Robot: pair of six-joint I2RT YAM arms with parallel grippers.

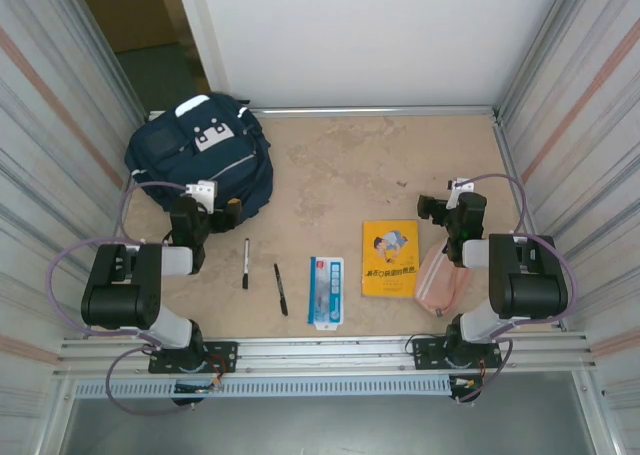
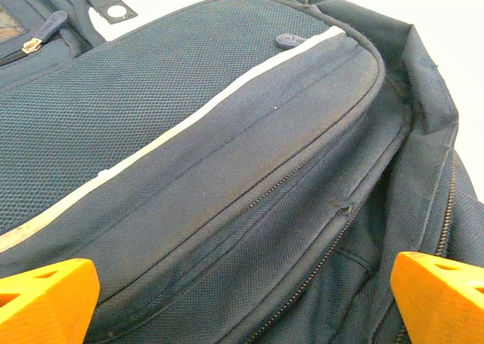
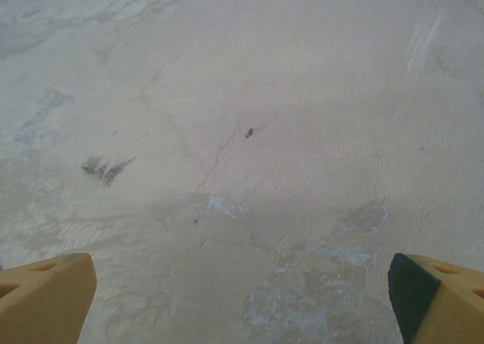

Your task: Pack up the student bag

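Top external view: the student bag (image 1: 200, 160) is seen lying on the bench (image 1: 350, 165), directly ahead of the left end effector (image 1: 218, 199), whose tips are placed at the bag's near edge. Its jaws are spread wide and nothing is held. From the left wrist view, navy mesh fabric, a white stripe (image 2: 189, 121) and a zip track (image 2: 318, 230) are seen between and beyond the left end effector's orange fingertips (image 2: 45, 291); whether that zip is undone cannot be told.

The right end effector (image 1: 445, 197) is also held fully open and empty, with only bare bench surface ahead of it. A yellow book (image 1: 390, 258) is found behind it and to its left, and a pink pouch (image 1: 440, 280) behind it by the arm. Two pens (image 1: 245, 263) and a flat blue-and-white packet (image 1: 326, 291) lie behind and to the right of the left end effector.

The bag is judged to be soft and limp: its cloth is expected to fold and sag when lifted, and the whole bag may slide on the bench if pulled one-sidedly. A hold is best taken on a zip pull (image 2: 291, 39) or on a pinched lip of fabric beside the zip track, with the other side steadied.
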